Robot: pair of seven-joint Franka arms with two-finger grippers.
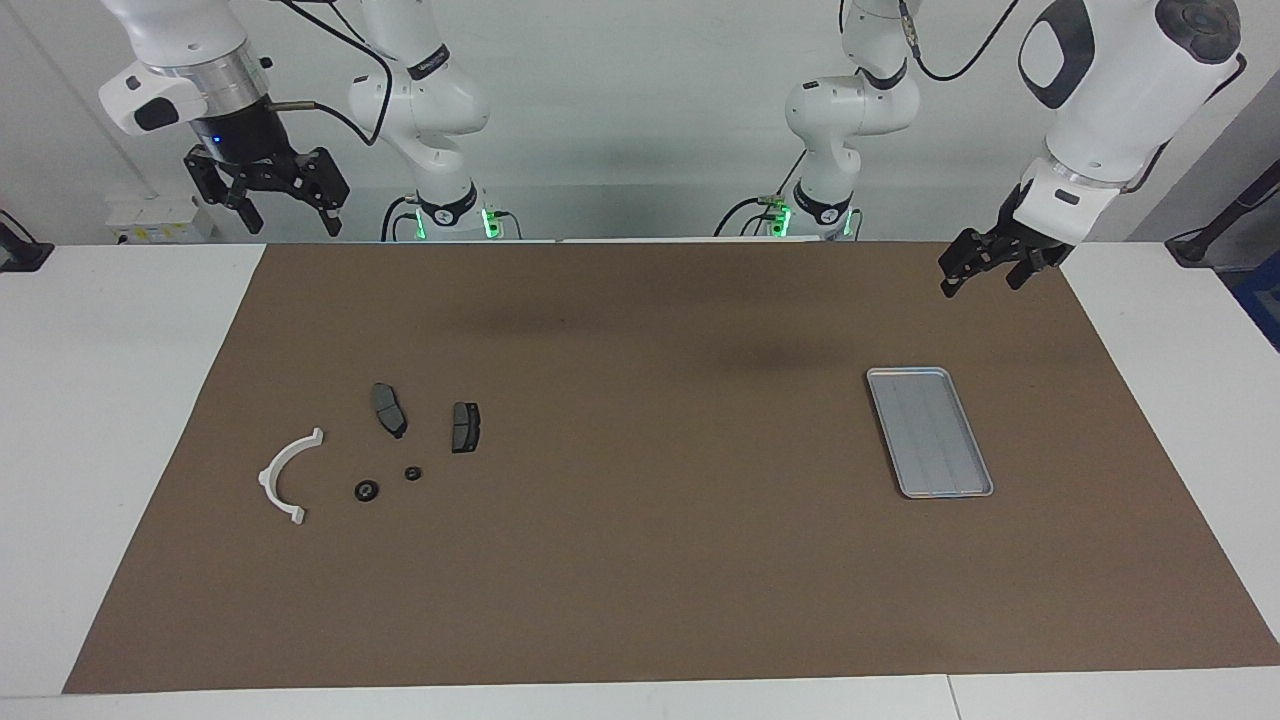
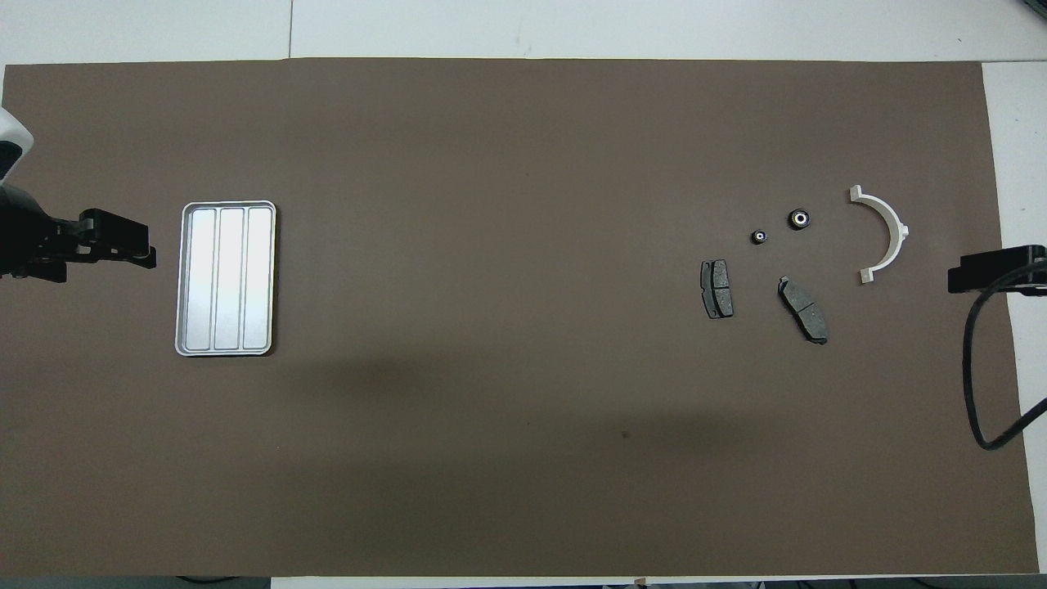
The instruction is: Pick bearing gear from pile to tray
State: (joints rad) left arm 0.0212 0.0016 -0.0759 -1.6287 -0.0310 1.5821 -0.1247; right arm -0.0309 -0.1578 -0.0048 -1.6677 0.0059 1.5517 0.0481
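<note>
1. Both arms are up and away from the work. The right gripper [image 1: 268, 200] hangs high at its own end of the table, its fingers spread wide and holding nothing. The left gripper [image 1: 990, 262] hangs over the mat edge near the tray [image 1: 975, 487]; it also looks open and empty.

2. The pile lies toward the right arm's end of the table: a white arc bracket [image 1: 280, 475], two dark plates [image 1: 389, 408] [image 1: 465, 427], and two small black round pieces. The tray is empty, so I judge that no part is delivered yet.

3. I take the bearing gear to be one of the round pieces. The larger round piece [image 1: 367, 490] lies just beside the bracket; the smaller round piece [image 1: 412, 473] lies between it and the plates, apart from both.

4. The right arm is the natural one to pick, because the pile is at its end.

5. I would come down straight from above, centred on the chosen piece, with the fingers turned so neither one lands on the bracket or a plate.

6. The pieces are low and flat, so I think the fingertips must nearly reach the mat before closing; closing too early may only push the piece away.

7. The tray is well apart from the pile, so I expect either a long carry or a hand-over to the left arm.
</note>
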